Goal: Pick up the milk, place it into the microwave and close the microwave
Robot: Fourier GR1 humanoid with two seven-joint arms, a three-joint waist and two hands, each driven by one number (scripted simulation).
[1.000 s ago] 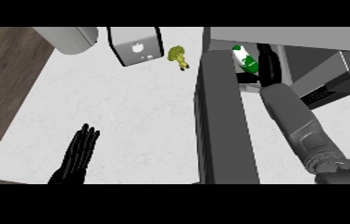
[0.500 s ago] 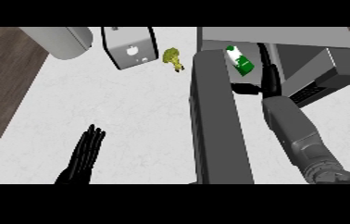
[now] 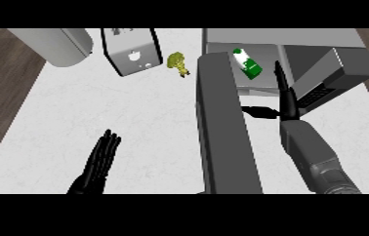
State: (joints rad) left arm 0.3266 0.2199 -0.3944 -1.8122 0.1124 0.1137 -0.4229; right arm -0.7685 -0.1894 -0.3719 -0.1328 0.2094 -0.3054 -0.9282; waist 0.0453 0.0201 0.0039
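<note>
White counter [image 3: 130, 108]: toaster [image 3: 132, 51], green vegetable [image 3: 177, 63], grey rounded appliance [image 3: 56, 44] top left, microwave [image 3: 302, 49] at right.

We see the milk [image 3: 247, 63] inside the microwave [image 3: 310, 37] at right, its door [image 3: 225, 127] swung toward us; the toaster [image 3: 132, 50] stands left on the surface [image 3: 108, 103]; broccoli [image 3: 178, 63] lies between them.

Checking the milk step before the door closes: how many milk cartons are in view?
1. The milk carton lies on its side inside the open microwave, left of the right hand, which is apart from it with fingers straight. The door may hide part of the interior.
</note>
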